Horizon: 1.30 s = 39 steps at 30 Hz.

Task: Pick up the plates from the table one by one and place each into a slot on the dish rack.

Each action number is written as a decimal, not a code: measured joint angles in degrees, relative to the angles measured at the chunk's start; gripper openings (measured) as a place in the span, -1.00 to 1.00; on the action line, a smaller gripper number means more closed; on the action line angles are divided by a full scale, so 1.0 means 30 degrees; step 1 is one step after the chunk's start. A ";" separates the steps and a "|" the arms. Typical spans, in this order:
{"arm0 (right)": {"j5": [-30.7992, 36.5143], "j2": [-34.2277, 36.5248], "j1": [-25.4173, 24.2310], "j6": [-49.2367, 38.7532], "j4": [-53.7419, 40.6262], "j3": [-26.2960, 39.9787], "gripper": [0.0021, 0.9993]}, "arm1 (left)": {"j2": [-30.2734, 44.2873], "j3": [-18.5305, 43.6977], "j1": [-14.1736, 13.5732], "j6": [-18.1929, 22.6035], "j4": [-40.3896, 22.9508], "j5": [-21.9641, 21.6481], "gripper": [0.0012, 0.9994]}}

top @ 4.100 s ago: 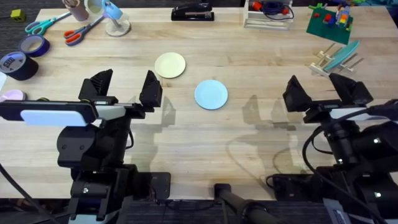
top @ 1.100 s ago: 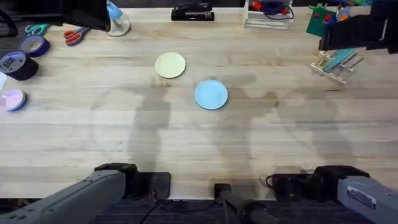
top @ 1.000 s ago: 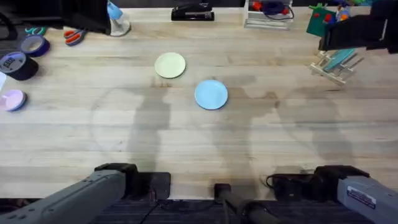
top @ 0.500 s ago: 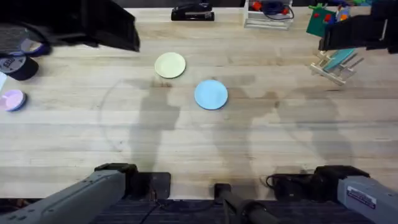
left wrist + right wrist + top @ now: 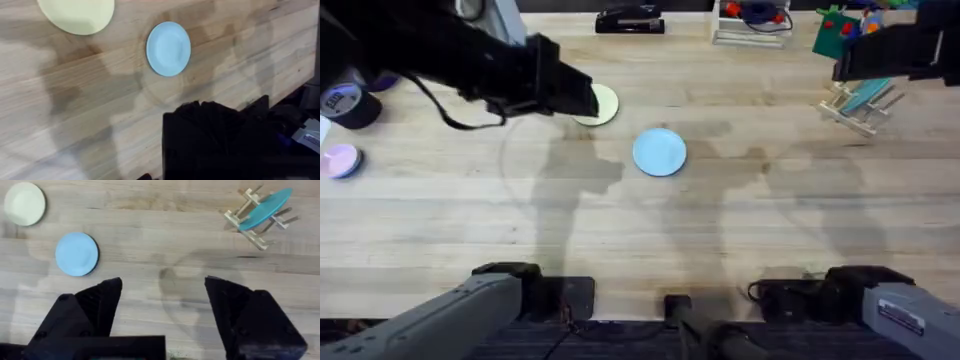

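Note:
A pale cream-yellow plate [image 5: 605, 106] [image 5: 75, 14] [image 5: 24, 203] lies flat on the wooden table [image 5: 650, 230]. A light blue plate [image 5: 660, 152] [image 5: 168, 48] [image 5: 76, 253] lies just to its right and nearer the bases. The left arm reaches in from the upper left, dark and blurred, and its gripper [image 5: 568, 95] hangs over the cream plate's left edge. The dish rack [image 5: 855, 108] [image 5: 247, 222] stands at the far right with a teal plate [image 5: 265, 209] upright in a slot. My right gripper [image 5: 162, 305] hovers high near the rack, open and holding nothing.
Rolls of tape [image 5: 345, 100] and a pink roll [image 5: 340, 160] sit at the left edge. A black stapler [image 5: 628, 20] and a white holder [image 5: 750, 22] line the far edge. A green toy-brick board [image 5: 848, 35] sits behind the rack.
The left arm has swung in from the far left corner towards the middle and now covers the cream plate's left edge. Both plates have stayed put, and the right arm has risen.

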 joint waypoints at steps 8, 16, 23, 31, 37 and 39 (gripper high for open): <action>0.0000 0.0003 0.0000 0.0000 0.0000 0.0000 0.99 | 0.0036 -0.3371 0.0000 -0.0331 0.2792 0.2037 -0.92; 0.0000 0.0000 0.0000 0.0000 0.0000 0.0000 0.99 | 0.0036 -0.5510 -0.0015 -0.1237 0.5099 0.3001 -0.92; 0.0000 0.0001 0.0000 0.0000 0.0000 0.0001 0.99 | 0.0354 -0.6573 -0.0084 -0.1761 0.6182 0.3433 -0.92; 0.0000 0.0000 0.0000 0.0000 0.0000 0.0000 0.99 | 0.2150 -0.6601 -0.1402 -0.3068 0.8364 0.3440 -0.92; 0.0000 0.0000 0.0000 0.0000 0.0000 0.0007 0.99 | 0.3506 -0.6601 -0.2091 -0.3578 0.9125 0.3517 -0.92; 0.0000 0.0000 0.0000 0.0000 0.0000 0.0007 0.99 | 0.3926 -0.6601 -0.2091 -0.3632 0.9242 0.3520 -0.92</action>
